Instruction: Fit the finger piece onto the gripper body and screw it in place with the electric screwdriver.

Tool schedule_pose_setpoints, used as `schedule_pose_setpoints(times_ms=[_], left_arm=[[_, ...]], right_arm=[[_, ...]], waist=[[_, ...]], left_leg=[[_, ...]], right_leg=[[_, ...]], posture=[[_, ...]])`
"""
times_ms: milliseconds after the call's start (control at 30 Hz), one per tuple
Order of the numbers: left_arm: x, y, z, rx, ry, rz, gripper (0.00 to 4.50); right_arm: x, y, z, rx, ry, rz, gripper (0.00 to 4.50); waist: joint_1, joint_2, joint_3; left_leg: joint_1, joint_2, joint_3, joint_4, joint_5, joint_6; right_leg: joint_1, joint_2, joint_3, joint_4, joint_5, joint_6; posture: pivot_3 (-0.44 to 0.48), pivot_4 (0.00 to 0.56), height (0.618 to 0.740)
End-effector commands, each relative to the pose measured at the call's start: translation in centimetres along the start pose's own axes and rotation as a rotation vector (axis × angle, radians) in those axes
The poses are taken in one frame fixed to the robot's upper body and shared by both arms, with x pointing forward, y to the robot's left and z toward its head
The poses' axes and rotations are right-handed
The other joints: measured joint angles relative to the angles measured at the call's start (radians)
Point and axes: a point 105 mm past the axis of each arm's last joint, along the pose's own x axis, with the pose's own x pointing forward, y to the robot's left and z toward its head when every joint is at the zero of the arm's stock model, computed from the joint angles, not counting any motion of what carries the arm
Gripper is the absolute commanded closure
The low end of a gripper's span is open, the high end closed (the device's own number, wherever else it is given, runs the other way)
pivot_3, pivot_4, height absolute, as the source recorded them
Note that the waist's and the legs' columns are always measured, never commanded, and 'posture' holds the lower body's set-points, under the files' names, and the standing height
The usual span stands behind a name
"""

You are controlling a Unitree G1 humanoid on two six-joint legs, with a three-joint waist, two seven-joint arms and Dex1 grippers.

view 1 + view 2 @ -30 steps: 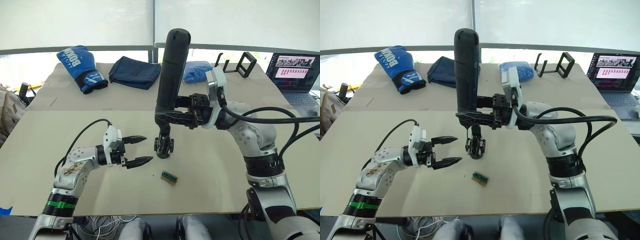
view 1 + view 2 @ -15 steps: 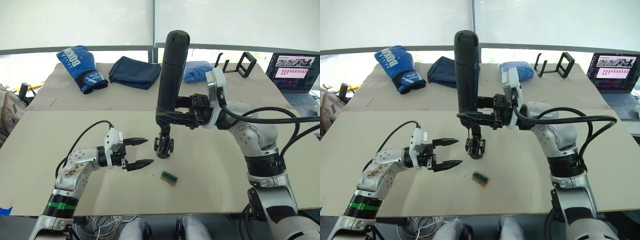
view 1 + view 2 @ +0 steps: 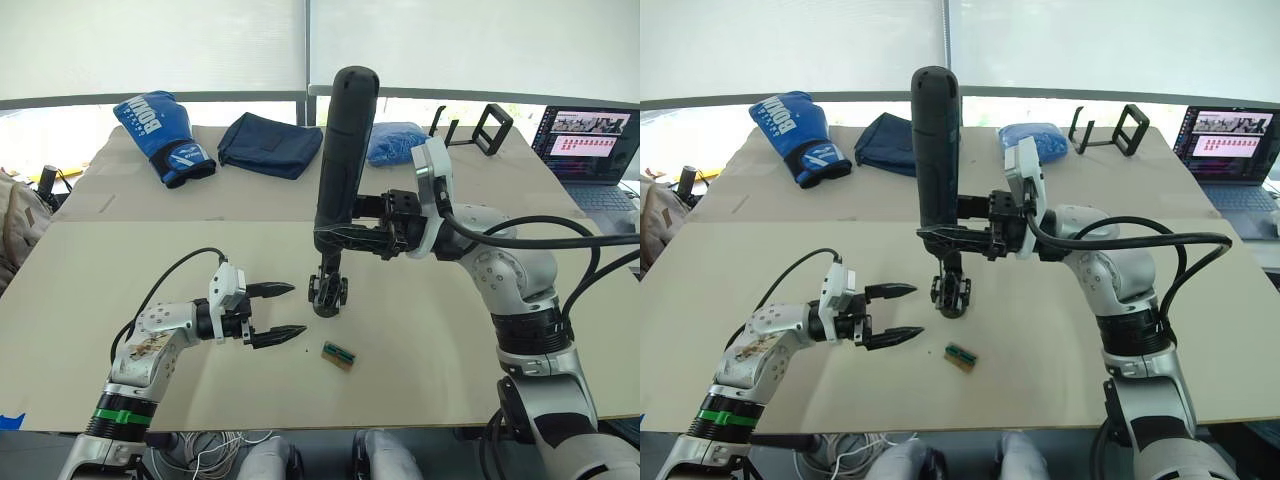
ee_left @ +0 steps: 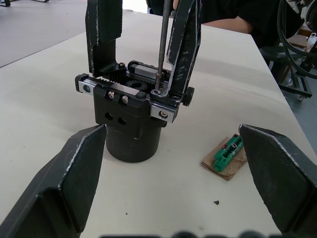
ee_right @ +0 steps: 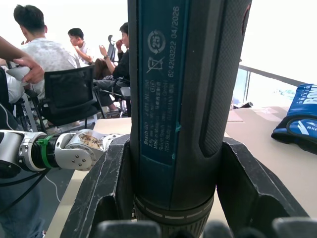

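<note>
Blue "6420322 04/2026" label on the electric screwdriver (image 5: 184, 99).

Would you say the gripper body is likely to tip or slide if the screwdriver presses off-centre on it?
Probably stable: the gripper body stands upright on a wide round base. It could still slide, since nothing holds it; the left gripper is open beside it. The electric screwdriver bears straight down, which should limit tipping.

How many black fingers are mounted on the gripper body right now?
2. Both stand upright on the gripper body: one on the side away from the screwdriver bit, one right beside the bit. Any loose piece elsewhere may be hidden.
</note>
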Motion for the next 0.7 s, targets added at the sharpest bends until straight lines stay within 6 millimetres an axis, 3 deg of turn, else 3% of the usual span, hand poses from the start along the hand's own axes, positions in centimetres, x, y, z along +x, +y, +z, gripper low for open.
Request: schedule_pose_setpoints(times_ms=[33,700], left_arm=[[0.14,-0.25,0.60,0.044,-0.012,-0.011,0.00],[0.27,-0.39,0.57,0.042,-0.012,-0.017,0.00]], right_arm=[[0.10,0.58,1.15,-0.046,-0.019,0.020,2.57],[0.00,0.20,0.72,-0.060,-0.009,-0.017,2.57]], waist=[[0.000,0.000,0.000],[0.000,0.000,0.000]], left_leg=[[0.000,0.000,0.000,0.000,0.000,0.000],[0.000,0.000,0.000,0.000,0.000,0.000]], right_leg=[[0.000,0.000,0.000,0.000,0.000,0.000],[0.000,0.000,0.000,0.000,0.000,0.000]], posture=[[0.000,0.150,0.740],[0.000,0.150,0.740]])
